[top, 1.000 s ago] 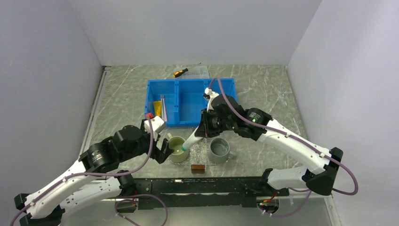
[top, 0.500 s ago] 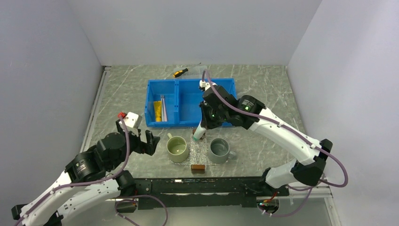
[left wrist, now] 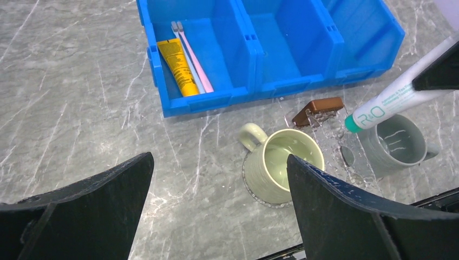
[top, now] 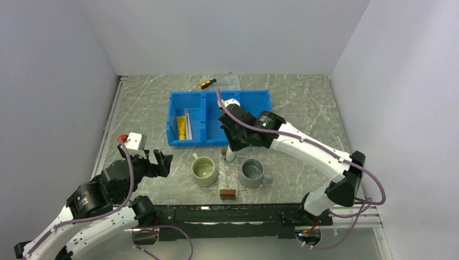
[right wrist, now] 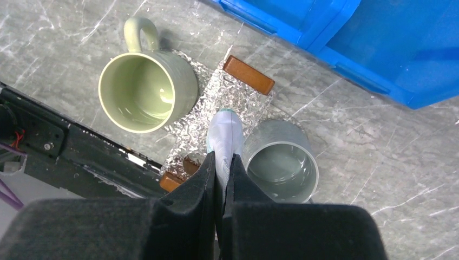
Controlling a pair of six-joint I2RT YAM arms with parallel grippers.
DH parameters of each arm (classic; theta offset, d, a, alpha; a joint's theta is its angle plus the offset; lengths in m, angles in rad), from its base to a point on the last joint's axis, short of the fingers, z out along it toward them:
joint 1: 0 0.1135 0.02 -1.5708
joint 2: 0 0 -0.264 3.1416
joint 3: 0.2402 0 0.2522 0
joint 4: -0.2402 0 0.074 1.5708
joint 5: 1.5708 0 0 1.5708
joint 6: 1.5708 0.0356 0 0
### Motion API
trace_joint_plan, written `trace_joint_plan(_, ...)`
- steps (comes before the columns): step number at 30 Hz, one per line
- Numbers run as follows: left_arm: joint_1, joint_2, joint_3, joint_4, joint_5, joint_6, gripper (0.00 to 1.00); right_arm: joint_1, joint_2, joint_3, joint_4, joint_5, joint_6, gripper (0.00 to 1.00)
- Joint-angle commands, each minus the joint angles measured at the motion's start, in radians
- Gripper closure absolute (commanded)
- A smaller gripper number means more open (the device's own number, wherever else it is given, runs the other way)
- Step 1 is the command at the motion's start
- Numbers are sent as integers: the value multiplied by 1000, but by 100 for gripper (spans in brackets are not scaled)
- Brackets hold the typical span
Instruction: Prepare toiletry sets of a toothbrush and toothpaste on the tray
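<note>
The toothpaste (right wrist: pixel 224 135), a pale white tube with a green cap, hangs cap-down from my right gripper (right wrist: pixel 222 162), which is shut on it. It hovers over the clear tray (right wrist: pixel 214 100), which lies between two mugs with a brown handle block (right wrist: pixel 249 75) at its far end. In the top view the right gripper (top: pixel 230 150) stands above the tray's far end (top: pixel 229 165). My left gripper (left wrist: pixel 219 158) is open with nothing between its fingers, left of the mugs and apart from them (top: pixel 160 161). Two thin toothbrushes (left wrist: pixel 190 54) lie in the blue bin's left compartment.
A green mug (top: pixel 205 170) stands left of the tray and a grey mug (top: pixel 253 172) right of it. Behind them is the blue three-compartment bin (top: pixel 208 140) with a yellow tube (left wrist: pixel 178 67). A yellow-and-black screwdriver (top: pixel 207 83) lies beyond the bin.
My left arm pulled back to the left, away from the green mug, jaws open. The right arm swung the toothpaste from slanting by the green mug to hanging over the tray's far end.
</note>
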Motion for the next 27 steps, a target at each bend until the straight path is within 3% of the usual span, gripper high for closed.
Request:
trace_joint_plan(1, 5, -30, -10, 2, -40, -19, 1, 7, -3, -20, 73, 51, -10, 100)
trace_joint_plan(27, 6, 27, -9, 14, -14, 9, 1, 39, 67, -95, 159, 106, -3, 100)
